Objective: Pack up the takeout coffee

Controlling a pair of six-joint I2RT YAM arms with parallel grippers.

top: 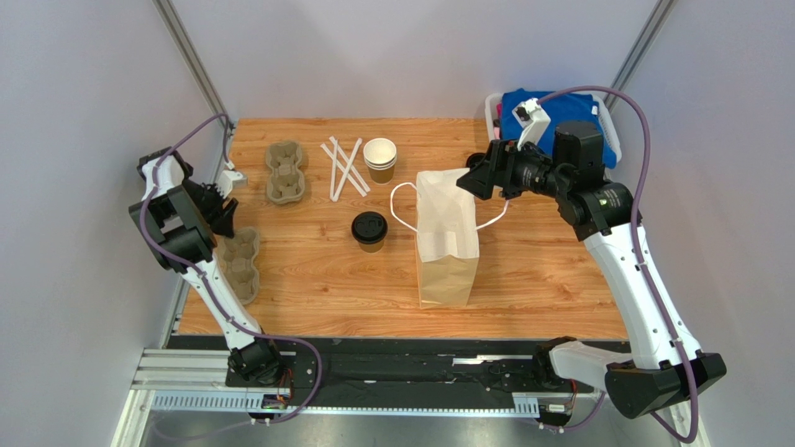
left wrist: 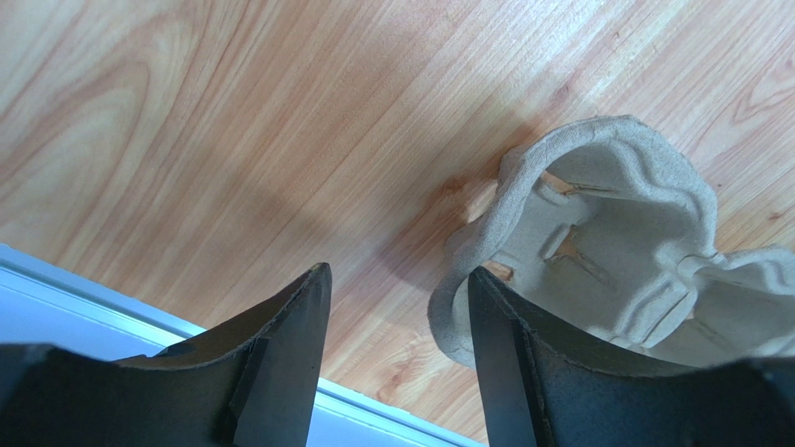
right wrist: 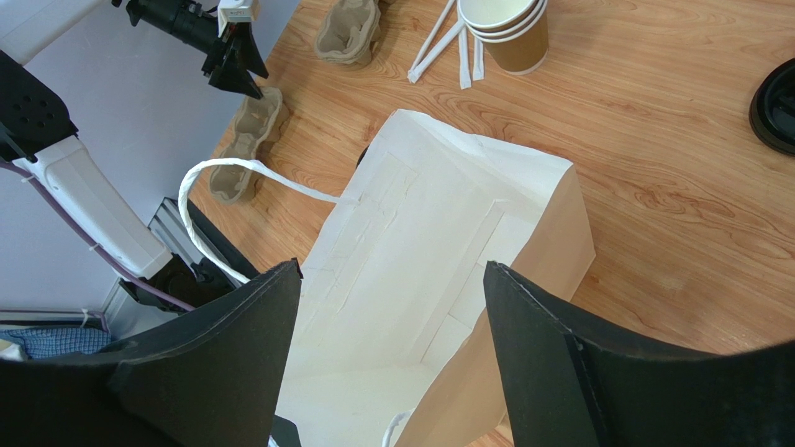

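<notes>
Takeout coffee (top: pixel 369 230) is being noted upright on the table (top: pixel 308 279), lidded, just left of the paper bag (top: pixel 446 244) and apart from both arms. It is being judged light, thin-walled and crushable, so a gentle hold round the kraft wall below the lid is being favoured. Left gripper (left wrist: pixel 397 279) is being held spread and empty beside a pulp carrier (left wrist: pixel 606 242), right gripper (right wrist: pixel 392 275) spread over the bag's mouth

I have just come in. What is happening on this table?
The right gripper hangs open at the mouth of the upright paper bag. The takeout coffee, lid on, stands on the table left of the bag, not yet packed. The left gripper is open beside a cardboard cup carrier at the table's left edge, holding nothing.
</notes>
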